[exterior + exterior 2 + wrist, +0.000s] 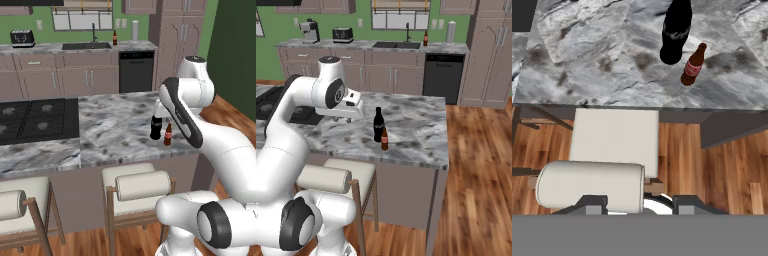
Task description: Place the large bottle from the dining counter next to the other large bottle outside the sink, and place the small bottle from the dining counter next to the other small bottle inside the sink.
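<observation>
The counter (416, 127) carries both bottles near its right end. The gripper (349, 119) hangs empty to their left, jaws partly apart. The large bottle (378, 124) stands close to the small bottle (384, 139); reaching for one likely comes next.

Gripper (349, 119) hangs above near edge of grey marbled dining counter (416, 125), over white cushioned stool (614, 140) standing below counter edge.

Tall black large bottle (378, 124) upright on counter, ahead of gripper and to its right. Small brown bottle with red label (384, 139) upright just beside large bottle, on side nearer counter edge.

Black gas cooktop (30, 120) set in counter, well left of gripper.

Sink (397, 45) in far counter, well beyond gripper; another large bottle, brown, stands just right of sink.
</observation>
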You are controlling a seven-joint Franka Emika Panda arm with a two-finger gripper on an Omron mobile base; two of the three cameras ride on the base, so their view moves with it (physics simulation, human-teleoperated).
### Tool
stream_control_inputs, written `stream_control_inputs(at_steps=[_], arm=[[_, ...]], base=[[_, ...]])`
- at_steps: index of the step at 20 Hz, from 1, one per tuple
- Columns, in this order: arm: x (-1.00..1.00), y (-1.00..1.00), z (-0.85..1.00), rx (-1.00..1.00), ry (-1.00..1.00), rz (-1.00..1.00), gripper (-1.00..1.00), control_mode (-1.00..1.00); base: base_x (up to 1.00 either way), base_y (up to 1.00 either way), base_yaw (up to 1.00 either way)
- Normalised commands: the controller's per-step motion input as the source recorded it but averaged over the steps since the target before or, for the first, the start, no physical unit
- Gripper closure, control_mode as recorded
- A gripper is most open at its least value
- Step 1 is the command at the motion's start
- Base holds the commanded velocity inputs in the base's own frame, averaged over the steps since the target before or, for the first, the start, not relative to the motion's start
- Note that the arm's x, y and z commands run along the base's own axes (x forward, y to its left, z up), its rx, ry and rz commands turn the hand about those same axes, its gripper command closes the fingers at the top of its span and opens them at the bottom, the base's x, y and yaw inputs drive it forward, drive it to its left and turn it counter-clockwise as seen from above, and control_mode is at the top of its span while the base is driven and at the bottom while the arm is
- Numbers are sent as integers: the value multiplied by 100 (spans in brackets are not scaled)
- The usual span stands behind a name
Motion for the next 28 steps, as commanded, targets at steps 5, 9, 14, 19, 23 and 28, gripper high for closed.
stream_control_inputs(at_steps=[5,9,14,19,23,28], arm=[[0,-8,0,0,0,0,-100,-100],[0,-18,0,0,0,0,-100,-100],[0,-23,0,0,0,0,-100,-100],[2,-24,-2,0,0,0,-100,-100],[11,-16,-6,0,0,0,-100,-100],[3,-1,-16,-9,-1,0,-100,-100]], base=[[0,0,0],[0,0,0],[0,0,0],[0,0,0],[0,0,0],[0,0,0]])
